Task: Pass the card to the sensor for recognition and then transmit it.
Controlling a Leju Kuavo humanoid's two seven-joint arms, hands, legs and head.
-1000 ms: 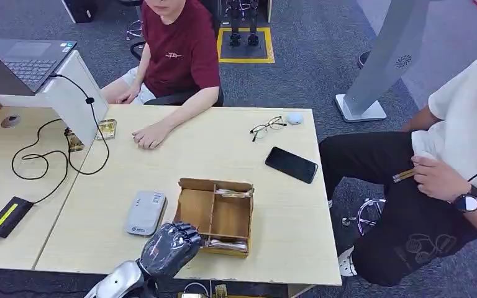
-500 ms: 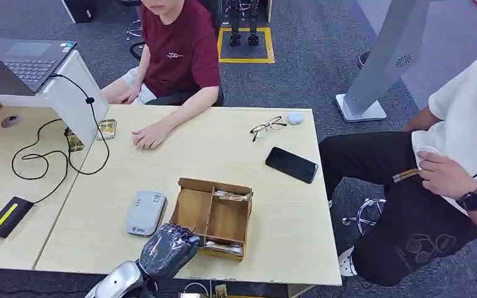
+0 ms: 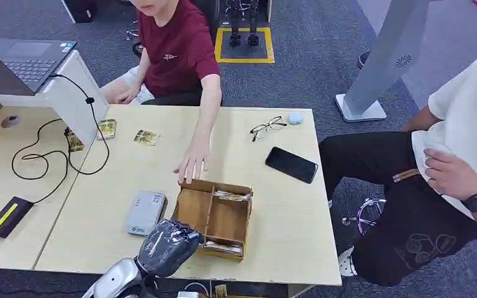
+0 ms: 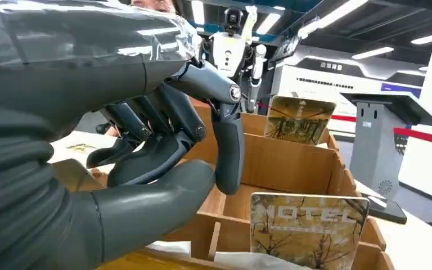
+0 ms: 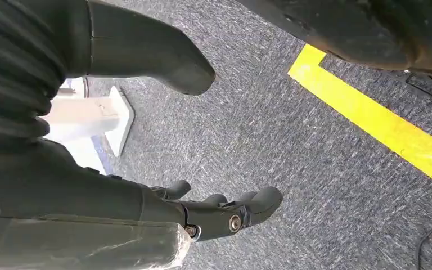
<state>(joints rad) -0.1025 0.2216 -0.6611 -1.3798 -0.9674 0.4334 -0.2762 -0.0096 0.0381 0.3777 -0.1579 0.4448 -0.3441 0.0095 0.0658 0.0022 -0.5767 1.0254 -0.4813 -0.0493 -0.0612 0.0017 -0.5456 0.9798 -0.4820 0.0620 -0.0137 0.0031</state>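
The left hand (image 3: pixel 166 246) reaches in over the near edge of the table (image 3: pixel 273 205), its silver forearm angled up from below, and sits at the near left corner of the wooden box (image 3: pixel 214 216). In the left wrist view its dark fingers (image 4: pixel 228 146) are curled downward over the box's compartments with the thick thumb beneath them; nothing lies between them, and they touch no card. A card (image 4: pixel 308 230) printed with "HOTEL" stands upright in the near compartment, just beside the fingertips, and a second card (image 4: pixel 299 118) stands against the far wall of the box. The grey sensor (image 3: pixel 145 212) lies flat on the table just left of the box, beside the hand.

The right hand (image 5: pixel 202 216) hangs down over the grey carpet (image 5: pixel 292 140) next to a yellow floor line (image 5: pixel 371 121), its fingers loosely apart and holding nothing.

A person in a red shirt (image 3: pixel 183 49) stretches an arm across the table, the hand (image 3: pixel 191 166) resting at the far left edge of the box. Another loose card (image 3: pixel 146 137) lies flat farther back on the table. A phone (image 3: pixel 291 164) and glasses (image 3: pixel 267 127) lie to the right.
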